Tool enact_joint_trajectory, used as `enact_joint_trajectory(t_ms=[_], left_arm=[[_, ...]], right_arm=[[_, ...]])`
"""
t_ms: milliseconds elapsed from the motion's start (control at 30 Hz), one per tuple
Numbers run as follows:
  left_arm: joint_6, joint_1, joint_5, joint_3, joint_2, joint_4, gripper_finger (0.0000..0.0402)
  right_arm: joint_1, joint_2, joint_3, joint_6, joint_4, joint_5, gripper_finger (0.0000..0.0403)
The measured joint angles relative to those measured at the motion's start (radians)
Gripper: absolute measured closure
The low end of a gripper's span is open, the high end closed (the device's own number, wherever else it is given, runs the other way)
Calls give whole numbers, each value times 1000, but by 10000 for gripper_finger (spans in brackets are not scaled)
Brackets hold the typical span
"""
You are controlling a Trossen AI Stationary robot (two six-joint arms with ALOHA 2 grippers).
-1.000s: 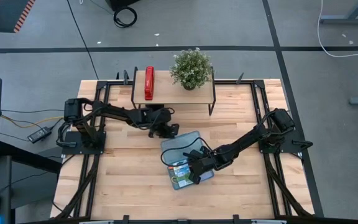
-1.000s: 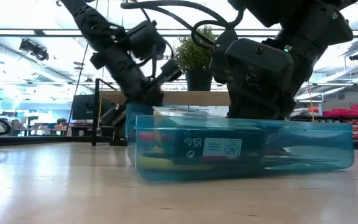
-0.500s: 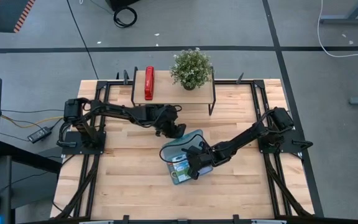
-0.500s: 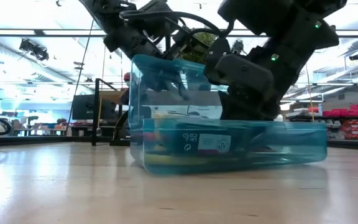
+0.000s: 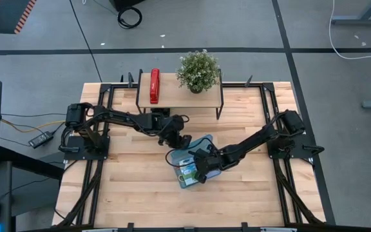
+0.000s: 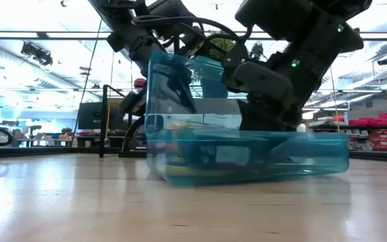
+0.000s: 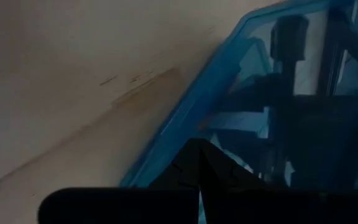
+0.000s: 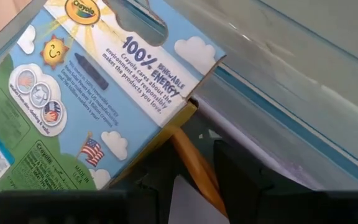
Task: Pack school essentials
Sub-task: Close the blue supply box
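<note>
Notably, the packet [image 8: 98,87] read "100% renewable energy"; left end effector [image 5: 180,140] pinched the case lid [image 6: 180,87], right end effector [image 5: 201,173] partly open.

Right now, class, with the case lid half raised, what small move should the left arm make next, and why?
Probably swing the lid down onto the case base: the left gripper is shut on its edge, the crayon box is inside, and the right gripper steadies the base.
</note>
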Motion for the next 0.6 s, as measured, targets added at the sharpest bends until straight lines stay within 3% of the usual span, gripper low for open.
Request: enact_joint_trajectory(t_ms=[600], left_arm=[[18, 0, -27, 0, 0, -2, 398]], right_arm=[[29, -238, 0, -45, -94, 25, 236]])
